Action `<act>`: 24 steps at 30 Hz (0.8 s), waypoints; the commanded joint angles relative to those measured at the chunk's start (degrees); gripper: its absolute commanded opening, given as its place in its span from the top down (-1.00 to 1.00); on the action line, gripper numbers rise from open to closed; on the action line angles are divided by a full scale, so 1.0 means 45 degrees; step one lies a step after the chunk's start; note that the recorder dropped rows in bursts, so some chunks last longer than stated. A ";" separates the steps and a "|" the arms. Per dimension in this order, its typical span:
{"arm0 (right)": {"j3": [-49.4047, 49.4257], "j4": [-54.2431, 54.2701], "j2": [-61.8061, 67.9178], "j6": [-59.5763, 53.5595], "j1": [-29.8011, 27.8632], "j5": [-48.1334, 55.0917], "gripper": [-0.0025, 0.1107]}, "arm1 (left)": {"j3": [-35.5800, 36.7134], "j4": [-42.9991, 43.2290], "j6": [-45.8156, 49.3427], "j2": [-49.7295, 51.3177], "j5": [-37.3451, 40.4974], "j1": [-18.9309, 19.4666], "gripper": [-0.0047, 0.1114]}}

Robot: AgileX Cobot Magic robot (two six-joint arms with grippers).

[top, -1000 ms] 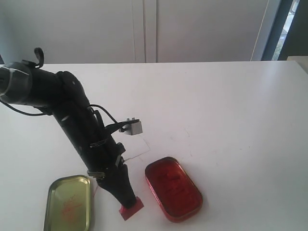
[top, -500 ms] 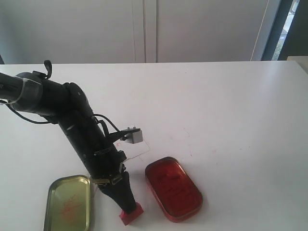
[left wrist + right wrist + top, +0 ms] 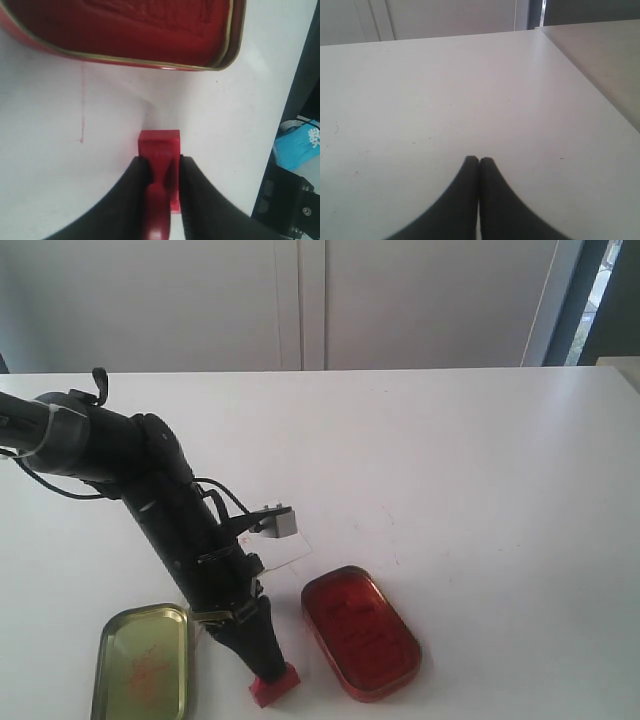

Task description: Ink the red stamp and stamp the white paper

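Tin [image 3: 360, 632] beside red stamp [image 3: 274, 685], gold lid [image 3: 143, 660] near, left pincer [image 3: 161, 161] gripping stamp, right pincer [image 3: 479, 160] closed, empty

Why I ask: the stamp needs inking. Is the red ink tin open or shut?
Open: the red ink tin shows bare pad; gold lid lies apart.

Paper [image 3: 288, 552] mostly hidden behind left arm [image 3: 170, 510]; lid [image 3: 145, 660] cut by exterior view's lower edge; tin [image 3: 125, 30] and stamp [image 3: 159, 150] handle cropped in left wrist view.

Right end effector [image 3: 479, 161] fingertips pressed together, above white table [image 3: 470, 90], seemingly empty-handed
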 commanded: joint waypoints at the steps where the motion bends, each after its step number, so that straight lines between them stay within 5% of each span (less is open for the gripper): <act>1: 0.0071 -0.0099 -0.0063 -0.0015 0.0010 -0.0183 0.96 | 0.0102 0.0070 -0.0057 0.0052 -0.0200 0.0046 0.20; 6: 0.0071 -0.0099 -0.0063 -0.0015 0.0010 -0.0183 0.96 | 0.0051 0.0384 -0.0057 0.0001 -0.0436 0.0046 0.07; 24: 0.0071 -0.0099 -0.0063 -0.0015 0.0010 -0.0183 0.96 | -0.1299 0.2415 -0.1116 -0.0422 -0.0437 0.0046 0.06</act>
